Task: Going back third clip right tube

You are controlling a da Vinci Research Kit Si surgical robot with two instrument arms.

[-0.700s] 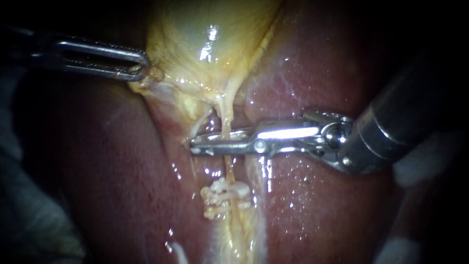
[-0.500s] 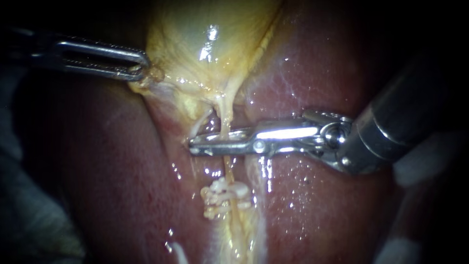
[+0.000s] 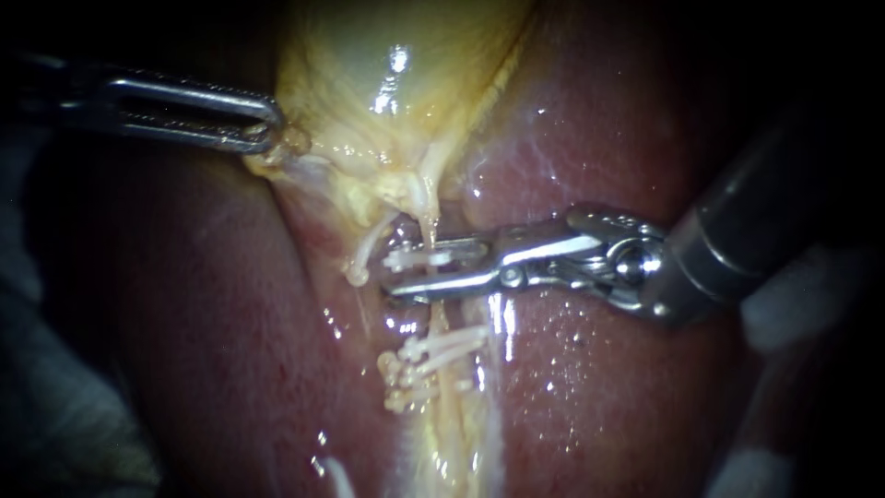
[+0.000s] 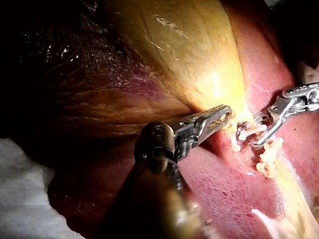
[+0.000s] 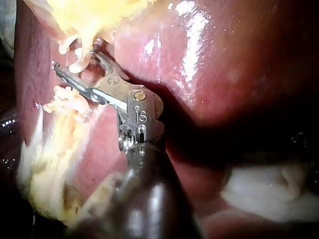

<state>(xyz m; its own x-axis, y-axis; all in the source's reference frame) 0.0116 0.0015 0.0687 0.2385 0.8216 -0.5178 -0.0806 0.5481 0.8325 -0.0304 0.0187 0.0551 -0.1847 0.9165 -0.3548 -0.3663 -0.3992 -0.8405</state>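
The left instrument, a slim steel shaft ending in slotted jaws, is clamping the edge of the glistening yellow gallbladder well above the right tube, a thin, pale yellow strand running down from the gallbladder's neck. The pull appears to be keeping that tube taut and exposed for clipping.

The right instrument, a dark shaft with a bright hinged steel tip, is reaching in across the right tube. Its jaws are standing apart with a clear gap, one above and one below a small white plastic clip that is sitting across the tube. The clip seems to be closed on the tube and no longer gripped, though it is hard to tell whether a jaw is touching it. Judging by the task, the jaws are lying open like this so they can slide back off the clip without dragging it.

Further down the right tube, a cluster of white clips is already in place. To the tube's left, a second pale strand is hanging loose, ending in a small nub.

Around the tube, the wet, reddish-brown liver is shining under the light. Pale white cloth is showing at the liver's margins, and beyond that everything is lying in darkness.
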